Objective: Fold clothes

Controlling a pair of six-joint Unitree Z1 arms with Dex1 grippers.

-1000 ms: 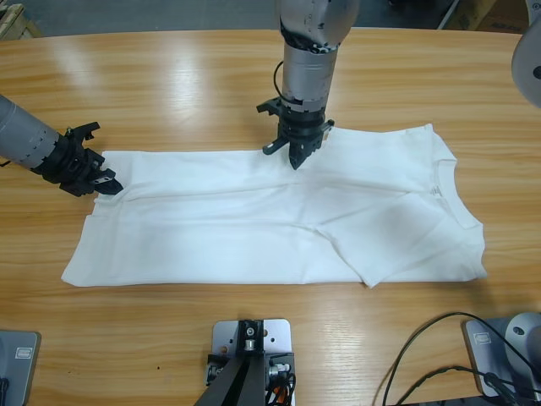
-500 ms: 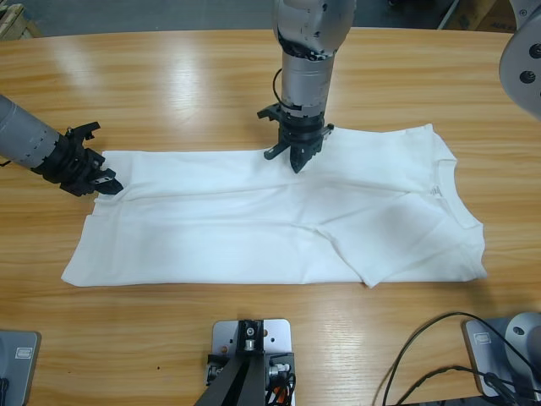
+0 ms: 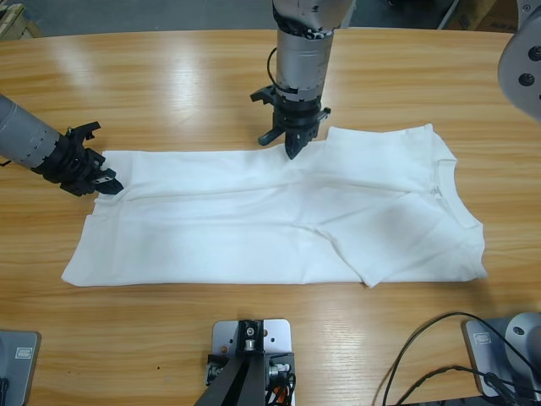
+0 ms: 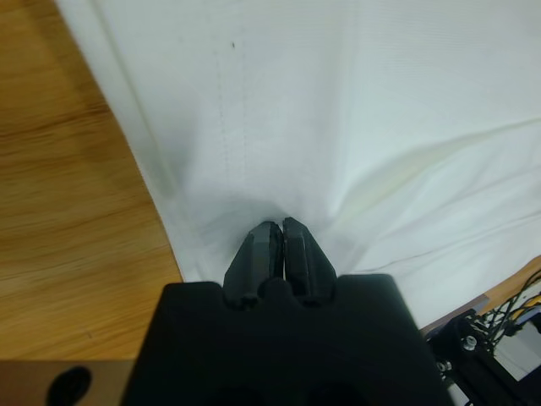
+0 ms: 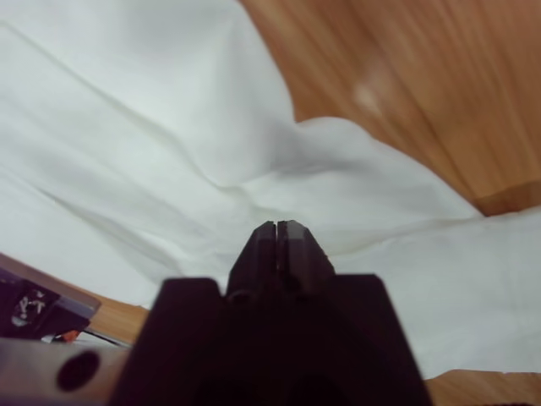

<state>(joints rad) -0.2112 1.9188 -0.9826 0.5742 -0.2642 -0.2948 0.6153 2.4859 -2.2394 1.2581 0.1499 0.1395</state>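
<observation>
The surface (image 3: 169, 76) is a long glossy plank of honey-coloured wood, and the T-shirt (image 3: 254, 228) lies spread flat across its middle, neck toward the right side of the high view, one sleeve already turned in over the chest. It is soft, matte white cotton, mostly smooth, with shallow creases.

The step in hand looks like a lengthwise fold: the left arm has taken the far edge. The left tool (image 3: 103, 183) is closed on the cloth at the hem corner; the right tool (image 3: 292, 149) is closed and moving over the cloth near the sleeve.

Next, I judge, the right tool must move on over the cloth toward the left one, which stays put.
</observation>
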